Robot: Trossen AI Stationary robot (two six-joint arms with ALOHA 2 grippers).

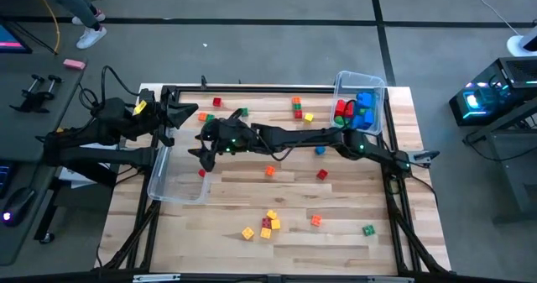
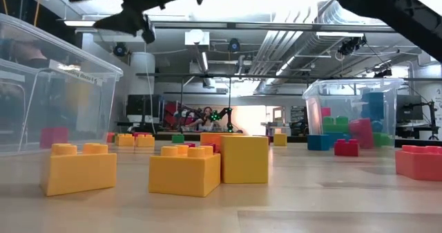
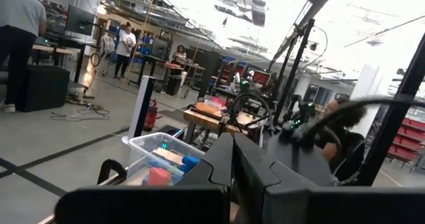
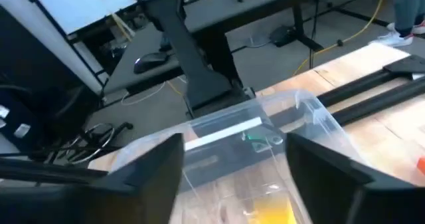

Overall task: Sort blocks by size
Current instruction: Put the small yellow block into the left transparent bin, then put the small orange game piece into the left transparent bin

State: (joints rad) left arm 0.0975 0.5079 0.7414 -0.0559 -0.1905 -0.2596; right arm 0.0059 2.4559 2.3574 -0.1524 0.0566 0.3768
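So I'm at the drop-off step: my right gripper (image 4: 232,177) hangs over the near bin (image 4: 265,124), fingers apart, with a yellow block (image 4: 269,211) right below the gap between them. It doesn't look pinched, so I'd call it let go, though I can't tell if it's lying on the bin floor or mid-fall. My left gripper (image 1: 186,113) is parked just beyond that bin, fingers together on nothing. Next I reckon I need to lift clear of the bin wall, swing back toward my own base and pick another small one; the nearest loose blocks are just behind and off to the side of my right gripper (image 1: 205,144), so it's a short reach back. The far bin (image 1: 361,81) near my shoulder holds the bigger bricks. The right wrist and low views show the yellow block; from above my arm hides it, and I just see a red block (image 1: 201,173) in the bin (image 1: 176,186). The low view gives the stud tops on the yellow bricks (image 2: 186,167), which helps tell sizes.
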